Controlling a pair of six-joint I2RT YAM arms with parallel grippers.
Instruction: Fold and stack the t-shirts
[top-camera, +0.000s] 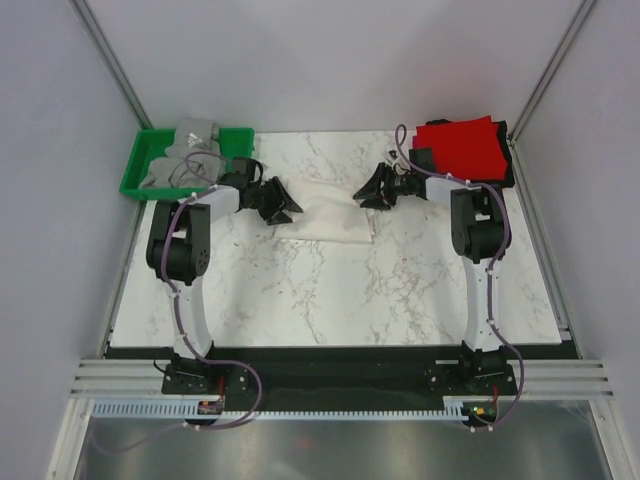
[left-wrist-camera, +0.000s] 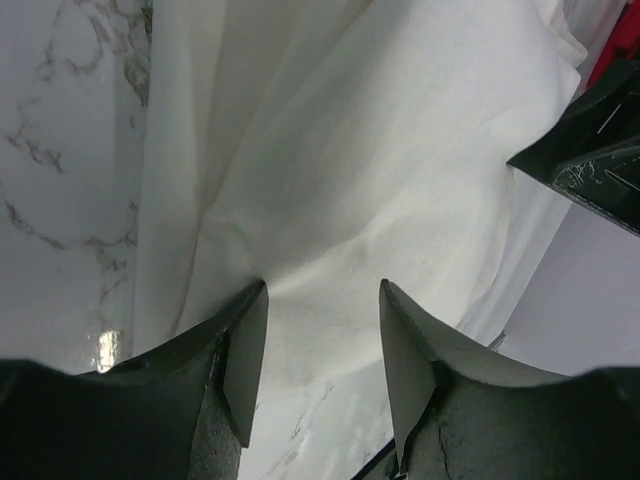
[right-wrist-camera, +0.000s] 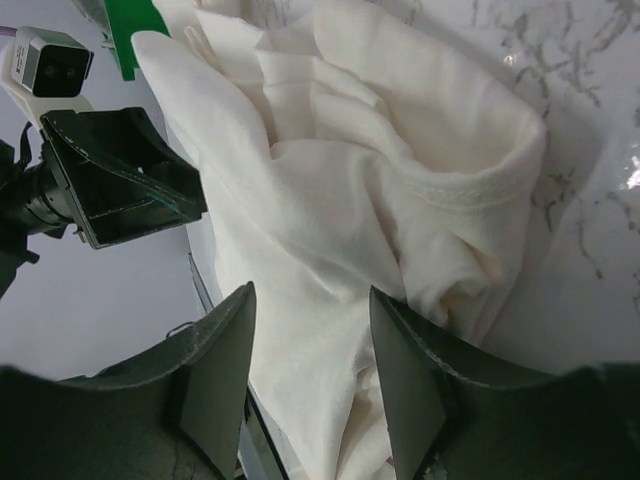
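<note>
green tray (top-camera: 135, 170) far left, grey shirt (top-camera: 196, 135) bunched in it. left gripper (top-camera: 283, 205) fingers apart, tips on the left end of the white shirt (top-camera: 325, 212), which lies crumpled mid-table. right gripper (top-camera: 372, 190) fingers also apart, straddling the shirt's right end. red shirt (top-camera: 462, 148) flat at far right

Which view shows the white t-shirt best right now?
Right wrist: the white t-shirt fills it, bunched folds and a stitched hem clear. Left wrist shows only a smooth stretch; top shows its spread, faint against the marble table.
</note>
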